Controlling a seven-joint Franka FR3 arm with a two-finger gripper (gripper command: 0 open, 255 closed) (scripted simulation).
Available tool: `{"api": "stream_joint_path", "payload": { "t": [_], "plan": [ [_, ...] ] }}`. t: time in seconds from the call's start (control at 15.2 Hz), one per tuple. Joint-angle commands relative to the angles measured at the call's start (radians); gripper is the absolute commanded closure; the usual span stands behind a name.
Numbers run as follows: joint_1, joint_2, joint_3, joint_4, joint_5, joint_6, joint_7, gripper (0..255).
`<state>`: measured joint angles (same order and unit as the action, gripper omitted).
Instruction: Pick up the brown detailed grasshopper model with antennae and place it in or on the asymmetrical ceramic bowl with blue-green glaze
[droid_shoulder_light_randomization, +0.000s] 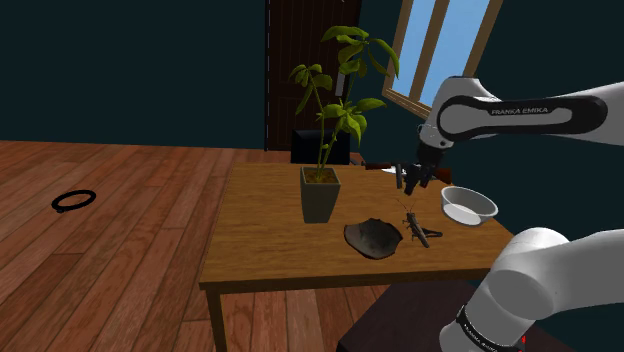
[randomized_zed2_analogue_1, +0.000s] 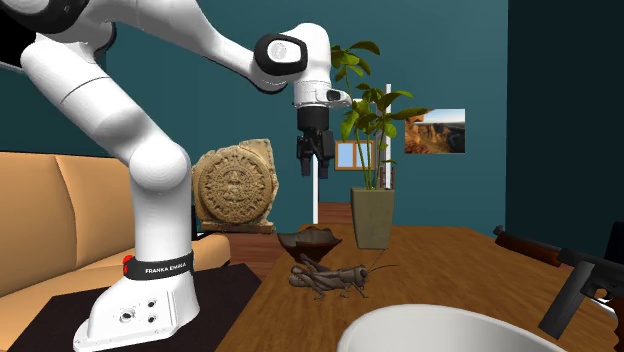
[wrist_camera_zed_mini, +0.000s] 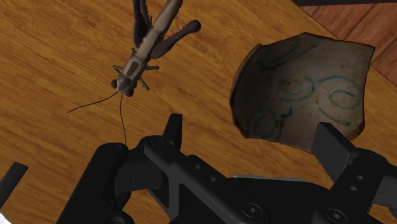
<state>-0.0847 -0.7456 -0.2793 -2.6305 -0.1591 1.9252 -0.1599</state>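
A brown grasshopper model (droid_shoulder_light_randomization: 415, 226) with long antennae lies on the wooden table (droid_shoulder_light_randomization: 270, 250), between a dark, uneven bowl (droid_shoulder_light_randomization: 372, 238) and a white bowl. In the wrist view the grasshopper (wrist_camera_zed_mini: 149, 41) lies ahead of my fingers, and the bowl (wrist_camera_zed_mini: 302, 89) beside it shows blue-green swirls inside. My gripper (droid_shoulder_light_randomization: 412, 185) hangs open well above the table, over the grasshopper and holding nothing. The second exterior view shows the gripper (randomized_zed2_analogue_1: 313, 170) high above the grasshopper (randomized_zed2_analogue_1: 330, 278) and the dark bowl (randomized_zed2_analogue_1: 310, 240).
A tall potted plant (droid_shoulder_light_randomization: 320, 195) stands mid-table beside the dark bowl. A white bowl (droid_shoulder_light_randomization: 468, 205) sits near the table's edge towards the arm. A long gun (randomized_zed2_analogue_1: 580, 280) lies at the far side. A sofa (randomized_zed2_analogue_1: 50, 220) and a carved stone disc (randomized_zed2_analogue_1: 235, 185) stand behind the stand.
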Motion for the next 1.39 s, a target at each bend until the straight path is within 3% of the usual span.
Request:
{"api": "stream_joint_path", "payload": {
  "t": [0.0,0.59,0.92,1.32],
  "plan": [
    [-0.013,0.044,-0.050,-0.015,-0.015,0.060,-0.040,0],
    [-0.020,0.312,-0.282,-0.031,-0.009,0.331,-0.239,0],
    [0.037,0.526,-0.429,0.010,0.117,0.472,-0.420,0],
    [0.076,0.625,-0.461,-0.005,0.215,0.563,-0.499,0]
  ]
}}
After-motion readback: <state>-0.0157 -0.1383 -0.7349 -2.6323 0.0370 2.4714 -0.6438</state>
